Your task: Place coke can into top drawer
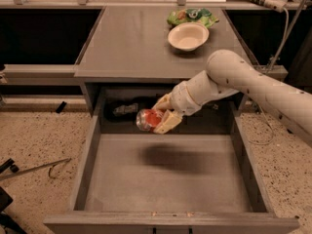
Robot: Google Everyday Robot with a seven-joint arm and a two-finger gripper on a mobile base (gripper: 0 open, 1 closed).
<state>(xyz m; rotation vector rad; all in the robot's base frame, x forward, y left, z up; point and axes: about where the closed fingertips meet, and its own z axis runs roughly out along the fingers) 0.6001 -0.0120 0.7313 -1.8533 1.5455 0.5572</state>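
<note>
The coke can [148, 119], red with a silver end, lies on its side in my gripper [161, 116], which is shut on it. The gripper holds the can above the back part of the open top drawer [165, 179], a wide grey drawer pulled out toward the camera. The can's shadow falls on the drawer floor just in front of it. My white arm [243, 87] reaches in from the right.
A white bowl [188, 36] and a green chip bag [191, 17] sit on the grey counter top [131, 43] at the back right. A cable hangs at the right by the counter. Speckled floor lies on both sides of the drawer.
</note>
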